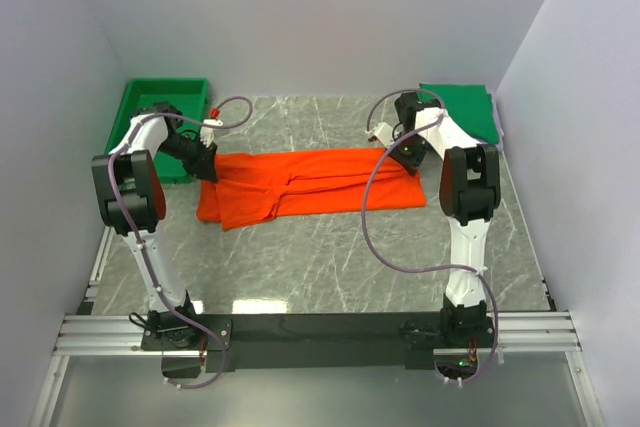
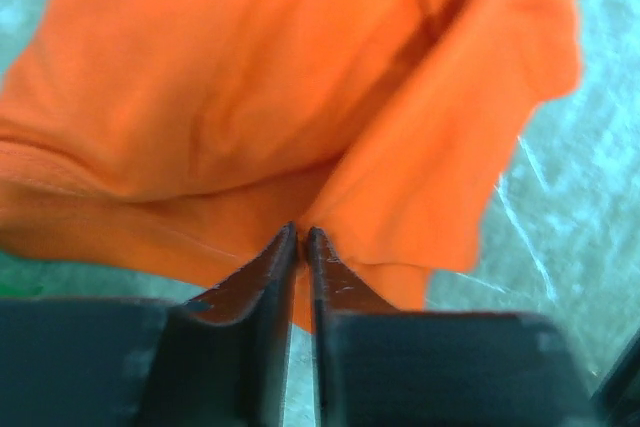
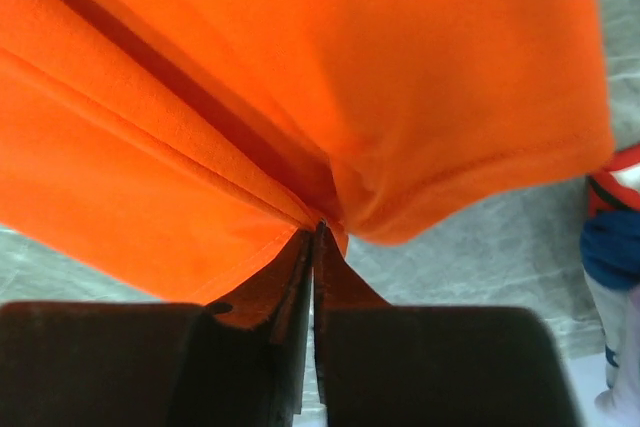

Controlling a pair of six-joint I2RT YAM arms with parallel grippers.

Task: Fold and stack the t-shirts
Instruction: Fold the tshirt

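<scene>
Starting at the left gripper [image 2: 302, 235]: we see its two dark fingers pressed nearly together, with a fold of the bright orange-red soft cloth t-shirt [image 2: 300, 87] pinched right at the tips and a sliver of orange showing between them further down. It's the same deal on the right gripper [image 3: 318, 230], where the fingers are closed tight on a bunched edge of the shirt and the creases fan out from the pinch point. From above, the shirt is stretched sideways between the two grippers. The left one has it at the far left corner and the right one at the far right corner. The rest of the shirt lies flat on the grey marble-patterned table [image 1: 330, 257], long creases running along its length, and its left end spreads a bit toward the near side. Further out there's a rigid green plastic tray [image 1: 135, 107] in the back left corner behind the left arm, and a folded green cloth rectangle [image 1: 462, 107] in the back right corner, apart from the orange shirt.
</scene>
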